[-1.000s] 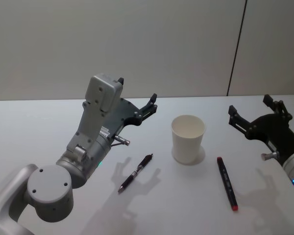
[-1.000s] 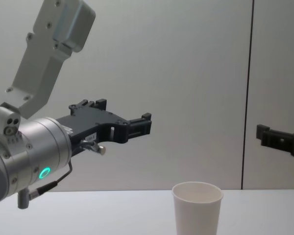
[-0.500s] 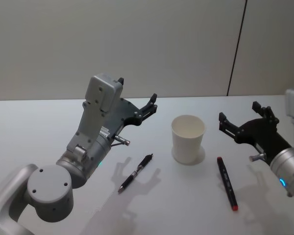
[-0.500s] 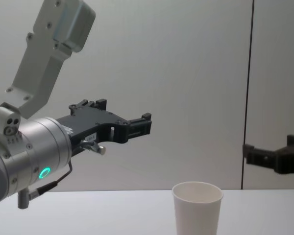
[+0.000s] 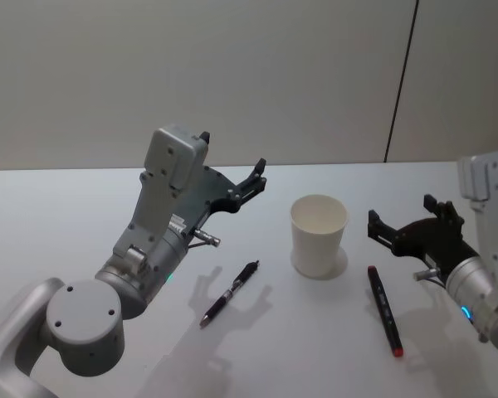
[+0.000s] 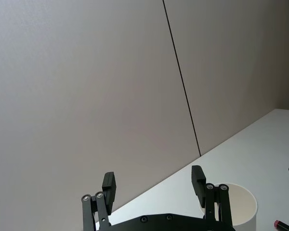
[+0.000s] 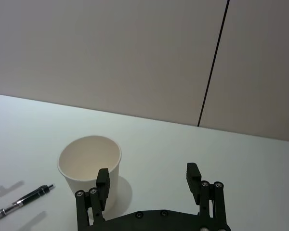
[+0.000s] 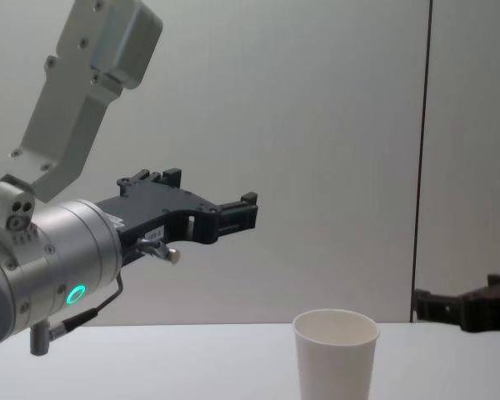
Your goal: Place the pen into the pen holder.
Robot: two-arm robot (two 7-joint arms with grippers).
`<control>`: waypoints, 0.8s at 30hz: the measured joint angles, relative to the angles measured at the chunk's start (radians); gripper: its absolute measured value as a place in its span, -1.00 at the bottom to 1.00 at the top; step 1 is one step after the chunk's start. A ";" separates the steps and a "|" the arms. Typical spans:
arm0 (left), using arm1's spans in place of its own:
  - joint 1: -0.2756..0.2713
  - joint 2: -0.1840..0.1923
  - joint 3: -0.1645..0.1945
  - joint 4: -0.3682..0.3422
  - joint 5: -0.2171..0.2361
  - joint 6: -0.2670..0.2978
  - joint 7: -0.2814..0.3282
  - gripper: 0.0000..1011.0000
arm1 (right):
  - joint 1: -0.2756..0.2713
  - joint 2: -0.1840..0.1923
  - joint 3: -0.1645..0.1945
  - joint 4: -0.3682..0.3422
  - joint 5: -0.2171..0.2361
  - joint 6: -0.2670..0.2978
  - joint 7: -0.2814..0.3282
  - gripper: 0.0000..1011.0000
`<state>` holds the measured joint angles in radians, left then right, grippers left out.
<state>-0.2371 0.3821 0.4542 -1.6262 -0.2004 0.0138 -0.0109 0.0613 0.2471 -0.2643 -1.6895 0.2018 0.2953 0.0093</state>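
Note:
The pen holder, a white paper cup (image 5: 319, 235), stands upright mid-table; I also see it as the cup (image 7: 89, 163), the cup (image 8: 335, 354) and the cup (image 6: 236, 207). A black click pen (image 5: 230, 293) lies flat to its left, also visible as the pen (image 7: 21, 202). To the cup's right lies a black marker pen with red ends (image 5: 383, 308). My right gripper (image 5: 400, 211) hovers open just right of the cup, above the marker's far end, holding nothing; it appears too as the right gripper (image 7: 148, 174) and the right gripper (image 8: 458, 293). My left gripper (image 5: 234, 152) is held high and open, left of the cup.
The white table (image 5: 58, 215) runs back to a grey wall with a dark vertical seam (image 5: 401, 83). The left arm's grey elbow link (image 5: 174, 170) rises above the table's left half. Bare table lies in front of the cup.
My right gripper has come down and moved left toward the cup, over the marker. The left arm, cup and both pens have not moved.

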 joint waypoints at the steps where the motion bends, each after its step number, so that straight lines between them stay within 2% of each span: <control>1: 0.000 0.000 0.000 0.000 0.000 0.000 0.000 0.98 | 0.001 -0.004 -0.001 0.000 0.003 0.018 -0.008 0.98; 14: 0.000 0.000 0.000 0.000 0.000 0.000 0.000 0.98 | -0.013 -0.035 -0.007 -0.018 0.039 0.144 -0.085 0.98; 24: 0.000 0.000 0.000 0.000 0.000 0.000 0.000 0.98 | -0.031 -0.059 -0.020 -0.034 0.034 0.223 -0.145 0.98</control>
<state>-0.2371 0.3821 0.4542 -1.6262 -0.2004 0.0138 -0.0109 0.0306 0.1885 -0.2843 -1.7237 0.2356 0.5180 -0.1353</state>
